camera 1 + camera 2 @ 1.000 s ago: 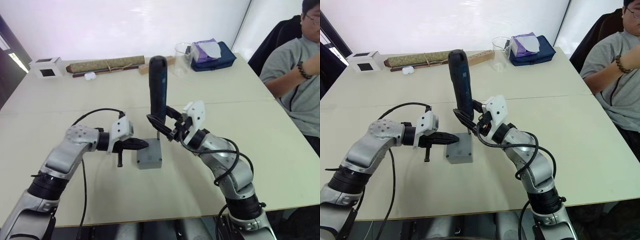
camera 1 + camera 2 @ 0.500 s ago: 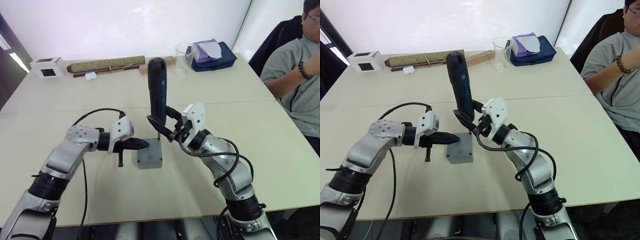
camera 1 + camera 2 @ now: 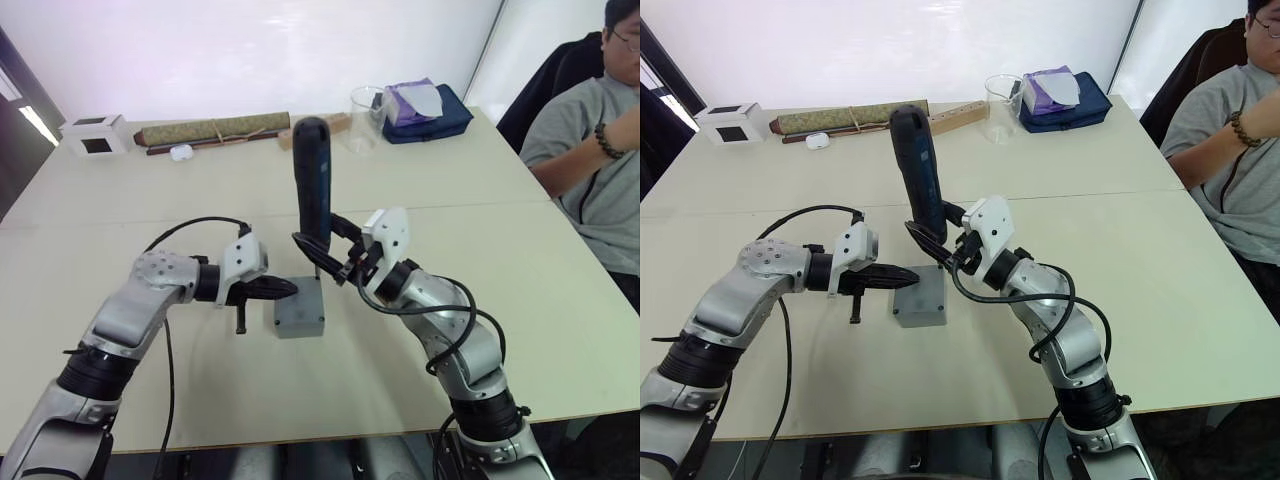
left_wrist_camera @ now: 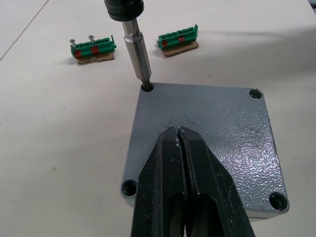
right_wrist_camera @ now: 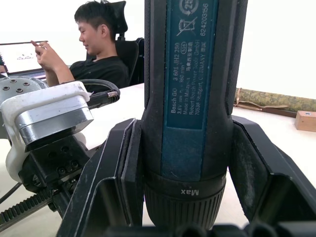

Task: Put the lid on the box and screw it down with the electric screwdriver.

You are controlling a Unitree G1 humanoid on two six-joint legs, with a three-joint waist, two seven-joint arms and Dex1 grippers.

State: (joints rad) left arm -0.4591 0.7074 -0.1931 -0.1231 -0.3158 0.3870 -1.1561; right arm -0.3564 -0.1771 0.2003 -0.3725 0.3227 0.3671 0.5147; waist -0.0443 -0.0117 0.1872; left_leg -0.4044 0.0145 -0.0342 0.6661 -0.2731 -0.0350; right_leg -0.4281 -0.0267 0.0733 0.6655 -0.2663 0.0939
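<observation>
— What do the head views give you?

— The box [image 3: 299,313] sits mid-table with the lid [image 4: 207,133] on it. The right gripper [image 3: 333,252] is clamped on the lower end of the electric screwdriver [image 3: 314,180], which stands nearly upright, tip down at the box's far edge. The left gripper [image 3: 285,288] lies level, its tips at the box's left side. A person [image 3: 590,140] sits at the table's right end (one arm raised).

— And the left wrist view?

— The left gripper's fingers [image 4: 168,192] are pressed together, resting over the lid's grey top. The metal bit [image 4: 138,54] stands in one corner screw hole. Two green terminal blocks [image 4: 93,48] lie on the table beyond.

— The right wrist view?

— The screwdriver's blue-labelled barrel fills the space between the right fingers [image 5: 123,168], gripped on both sides. Another seated person [image 5: 94,54] shows behind.
</observation>
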